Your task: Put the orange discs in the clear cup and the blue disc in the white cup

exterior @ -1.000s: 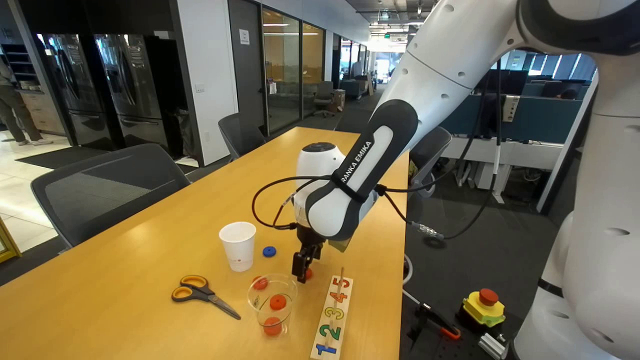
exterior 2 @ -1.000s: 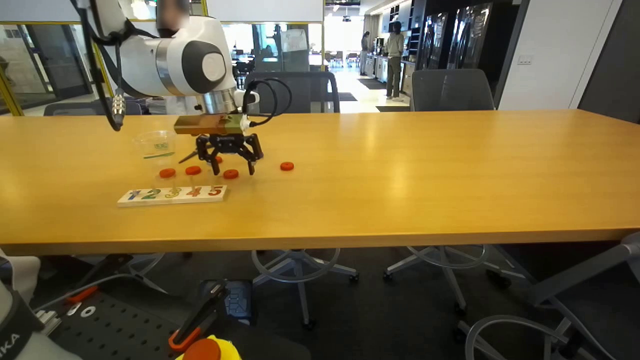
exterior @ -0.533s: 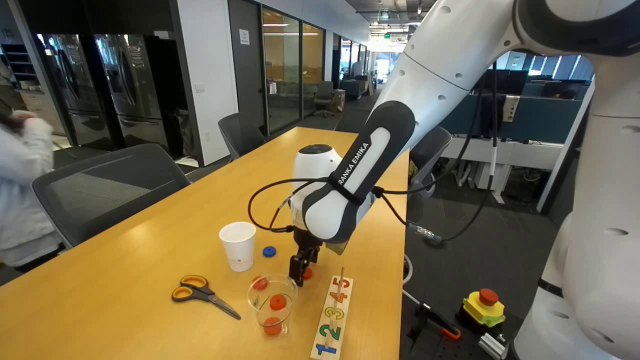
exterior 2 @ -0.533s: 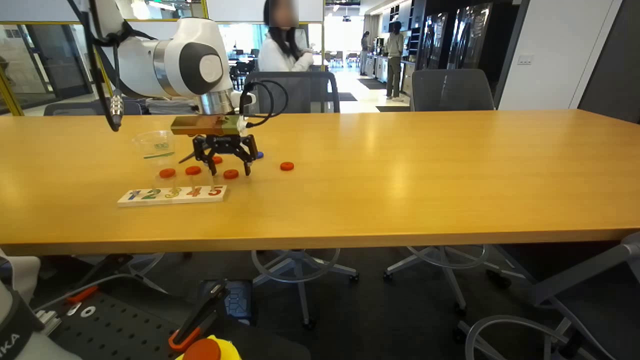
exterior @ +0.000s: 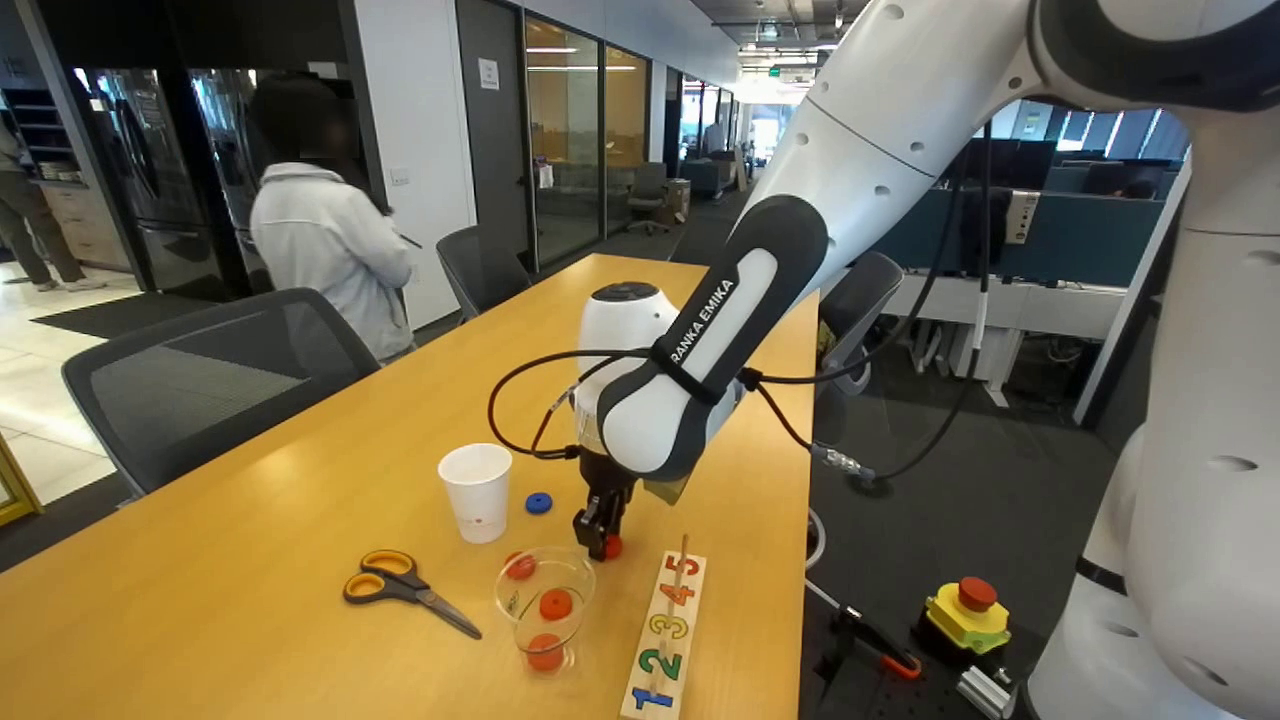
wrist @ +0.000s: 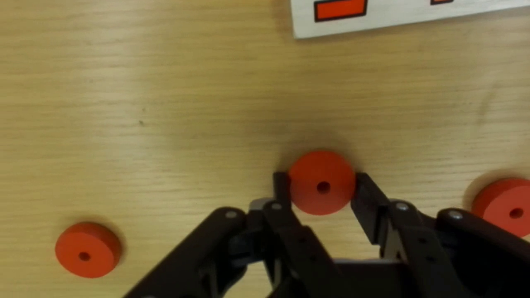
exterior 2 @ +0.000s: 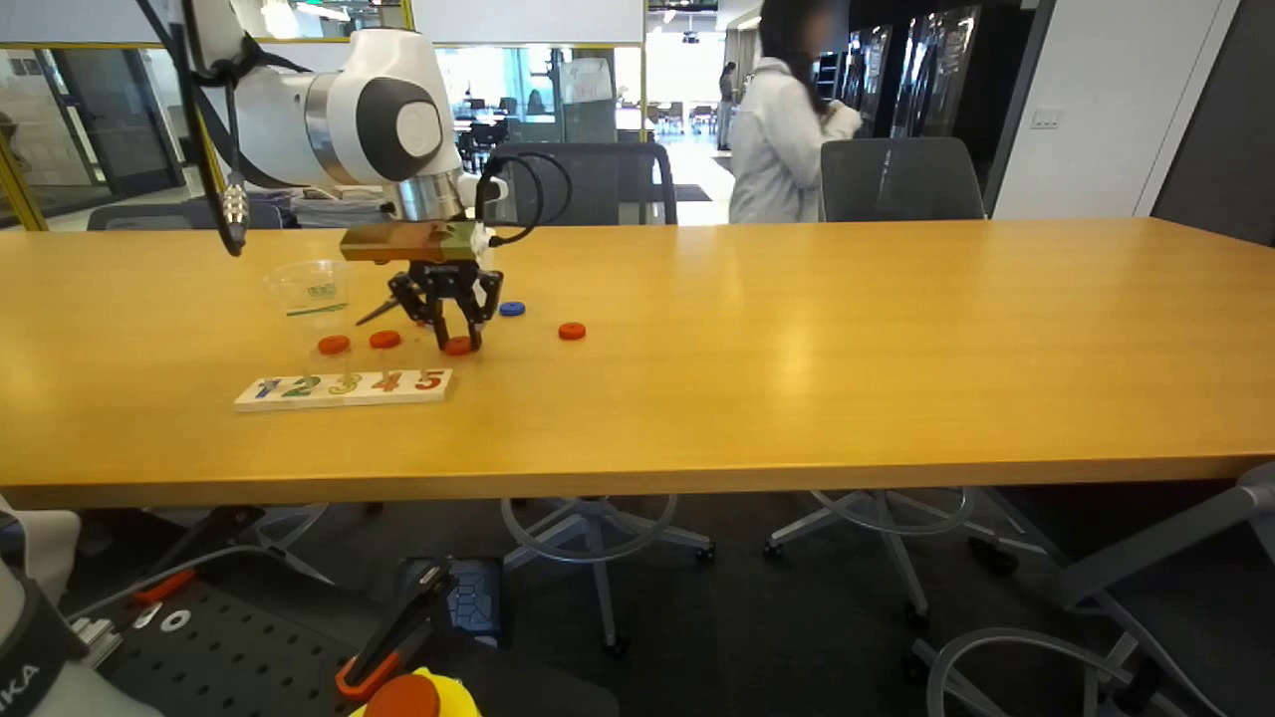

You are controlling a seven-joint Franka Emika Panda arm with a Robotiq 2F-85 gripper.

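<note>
The fingers (wrist: 368, 203) stand only as far apart as one orange disc (wrist: 319, 176) is wide, one against either side of it, so to my eye they have hold of it, though it looks to rest on the table (wrist: 186, 124). It is squat and orange-red, flat-faced, with a small dark hole in the middle, and, being round, has no long axis. What the next carry turns on, I reckon, is the clear cup (exterior 2: 311, 284): in an exterior view it stands left of the fingers and farther back. In the wrist view a second orange disc (wrist: 87, 250) lies to the fingers' left, a third orange disc (wrist: 501, 207) on their right, and the number board (wrist: 385, 14) ahead of them. In an exterior view the blue disc (exterior: 538, 503) lies left of the fingers, with the white cup (exterior: 477, 497) left of that again.
</note>
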